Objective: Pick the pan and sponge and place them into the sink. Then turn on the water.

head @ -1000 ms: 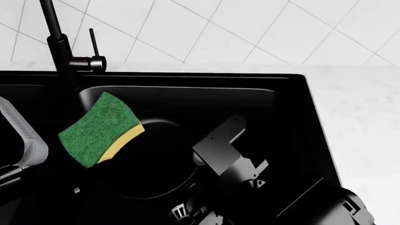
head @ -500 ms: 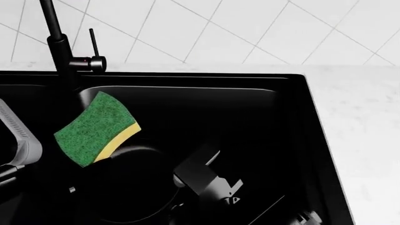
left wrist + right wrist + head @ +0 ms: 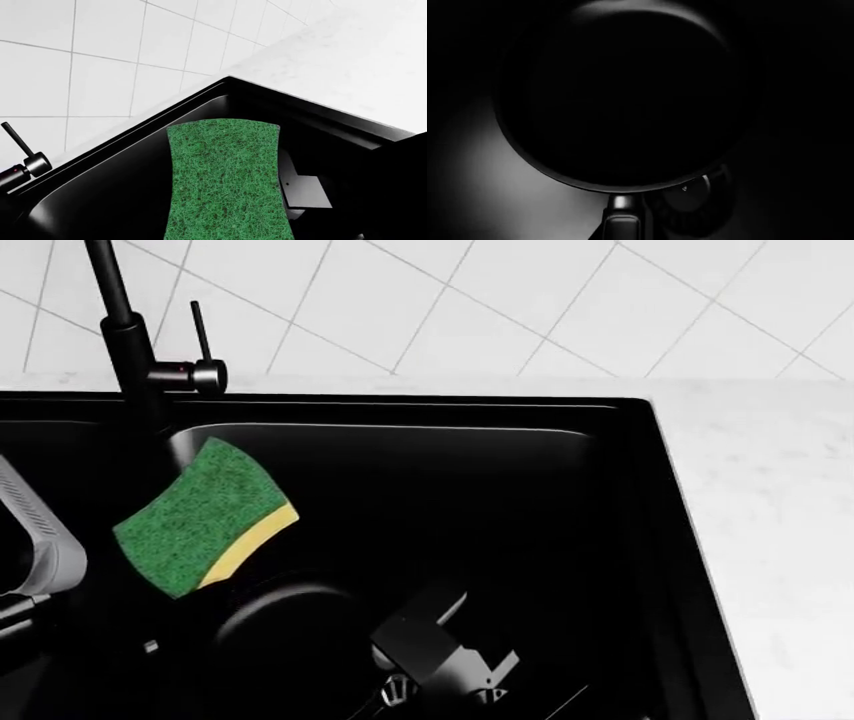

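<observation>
Sponge [image 3: 200, 517] green-side up over sink [image 3: 627, 500] basin, left end effector hidden, grip unclear. Pan [image 3: 617, 100] low in basin; right end effector [image 3: 441, 655] state unclear.

Left arm [image 3: 34, 530] is showing as a light grey rounded casing with a ribbed dark strip along its edge. Right gripper [image 3: 441, 660] is showing matte dark grey, angular flat plates, small screw dots, a lighter grey face catching light.
</observation>
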Robot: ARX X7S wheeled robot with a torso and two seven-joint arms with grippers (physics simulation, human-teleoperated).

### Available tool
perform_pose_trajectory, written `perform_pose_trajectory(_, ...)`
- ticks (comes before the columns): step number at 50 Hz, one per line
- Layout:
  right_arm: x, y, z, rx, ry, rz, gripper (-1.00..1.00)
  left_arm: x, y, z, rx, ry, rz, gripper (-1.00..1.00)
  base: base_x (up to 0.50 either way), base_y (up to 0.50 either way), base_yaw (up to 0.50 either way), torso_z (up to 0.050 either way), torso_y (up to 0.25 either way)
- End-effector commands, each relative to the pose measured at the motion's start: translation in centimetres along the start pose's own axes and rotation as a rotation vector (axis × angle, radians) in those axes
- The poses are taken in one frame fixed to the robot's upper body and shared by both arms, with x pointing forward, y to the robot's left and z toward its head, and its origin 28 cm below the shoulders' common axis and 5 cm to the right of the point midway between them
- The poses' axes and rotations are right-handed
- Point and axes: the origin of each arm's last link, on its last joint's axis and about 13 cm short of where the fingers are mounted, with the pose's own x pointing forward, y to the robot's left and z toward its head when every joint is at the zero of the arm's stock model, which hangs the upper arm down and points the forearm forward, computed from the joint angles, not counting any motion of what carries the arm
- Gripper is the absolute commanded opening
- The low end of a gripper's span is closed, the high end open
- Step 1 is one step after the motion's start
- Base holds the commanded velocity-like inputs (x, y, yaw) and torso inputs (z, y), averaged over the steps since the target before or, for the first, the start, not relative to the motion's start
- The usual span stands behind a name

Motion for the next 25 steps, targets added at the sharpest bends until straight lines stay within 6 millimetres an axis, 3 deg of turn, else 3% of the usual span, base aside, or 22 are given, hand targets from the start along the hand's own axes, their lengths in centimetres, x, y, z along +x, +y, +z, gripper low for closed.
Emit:
perform_pose_trajectory(1, -0.21, -0.23, 1.23, -0.012, -0.042, -0.004, -1.0, -0.15, 0.12, -0.13, -0.01, -0.004, 0.004, -1.0, 0.0, 0.0, 0.0, 0.0, 0.01)
perform_pose_trajectory(15, -0.24, -0.15, 1.15, -0.003, -0.038, -0.002, -1.0, -0.17, 0.12, -0.15, -0.008, -0.003, 0.0, -1.0, 0.0, 0.0, 0.0, 0.001, 0.001)
perform_pose_trajectory(16, -0.27, -0.14, 1.13, -0.003, -0.039, 0.0, 1.0, -0.42, 0.22, -0.11, -0.008, -0.003, -0.004, -1.0, 0.0, 0.0, 0.0, 0.0, 0.0)
perform_pose_trajectory(25, -0.48, 0.02, 1.13, 0.0, -0.044, 0.0, 1.0, -0.24, 0.21, -0.11, -0.008, -0.001, -0.002, -1.0, 0.0, 0.0, 0.0, 0.0, 0.001)
